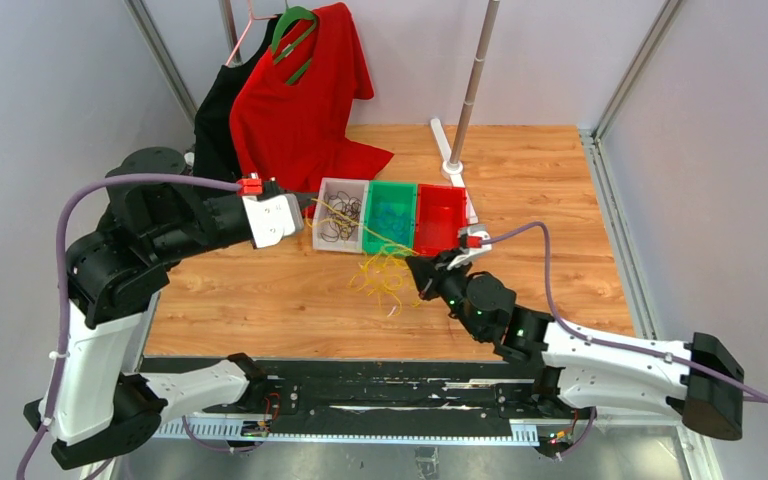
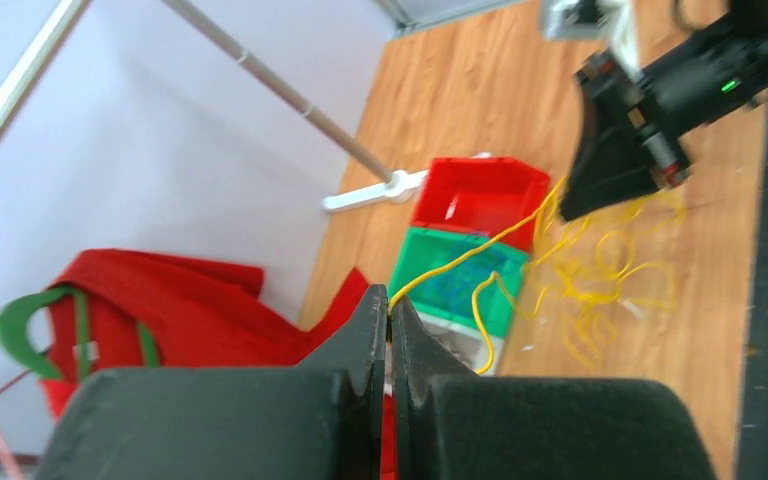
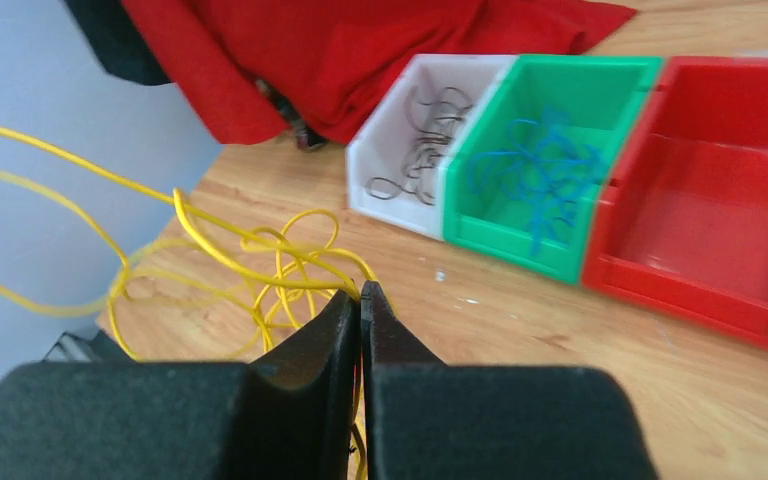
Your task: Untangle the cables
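A loose tangle of yellow cables hangs above the wooden table in front of the bins. My left gripper is shut on one yellow strand, which runs taut from its tips down over the green bin to the tangle. My right gripper is shut on a yellow strand at the edge of the tangle, well above the table. Seen from above, the left gripper hangs beside the white bin and the right gripper sits at the tangle's right side. Dark cables lie in the white bin, blue cables in the green bin.
Three bins stand in a row: white, green, red. A red shirt and a black garment hang on hangers at the back left. A pole on a white base stands behind the bins.
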Robot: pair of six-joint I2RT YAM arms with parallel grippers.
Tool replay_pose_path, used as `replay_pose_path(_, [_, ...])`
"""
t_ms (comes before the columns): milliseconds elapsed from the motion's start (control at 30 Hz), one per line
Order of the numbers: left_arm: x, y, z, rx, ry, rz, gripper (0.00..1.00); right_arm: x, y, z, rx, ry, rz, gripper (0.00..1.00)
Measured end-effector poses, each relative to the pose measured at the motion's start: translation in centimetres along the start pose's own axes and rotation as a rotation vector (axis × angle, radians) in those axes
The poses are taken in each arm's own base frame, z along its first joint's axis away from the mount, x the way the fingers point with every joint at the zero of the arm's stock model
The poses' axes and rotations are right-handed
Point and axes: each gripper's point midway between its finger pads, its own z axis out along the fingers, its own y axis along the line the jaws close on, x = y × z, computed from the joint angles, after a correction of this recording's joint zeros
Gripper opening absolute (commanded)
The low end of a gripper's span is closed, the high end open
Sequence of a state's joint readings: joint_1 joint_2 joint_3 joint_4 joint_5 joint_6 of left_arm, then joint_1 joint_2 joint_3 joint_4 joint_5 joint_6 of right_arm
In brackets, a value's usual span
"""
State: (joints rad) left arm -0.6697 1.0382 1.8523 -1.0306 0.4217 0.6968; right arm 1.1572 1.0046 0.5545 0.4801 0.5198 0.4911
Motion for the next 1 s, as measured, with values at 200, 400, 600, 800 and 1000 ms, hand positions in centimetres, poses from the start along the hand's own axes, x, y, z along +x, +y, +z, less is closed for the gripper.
replay_pose_path(200, [0.4,3.6,-1.3,-0.137,0.087,0.169,0.00,0.0,-5.5,-2.8,0.197,-0.009,-0.033,0.12])
replay_pose_path(400, [-0.9,7.4,-4.0,-0.325,0.126,0.295,0.00,0.6,-10.7,-5.3,0.369,0.008,-0.095,0.28])
replay_pose_path(600, [-2.5,8.8,-5.2,-0.396,0.100,0.334,0.00,0.8,-12.5,-6.5,0.434,0.022,-0.123,0.30])
replay_pose_path(800, [-3.6,9.0,-4.6,-0.392,0.051,0.333,0.00,1.1,-11.3,-5.9,0.360,0.074,-0.172,0.59])
replay_pose_path(1000, [-3.3,7.7,-4.0,-0.342,0.017,0.328,0.00,-4.6,-0.3,-2.4,-0.040,0.036,-0.180,0.67])
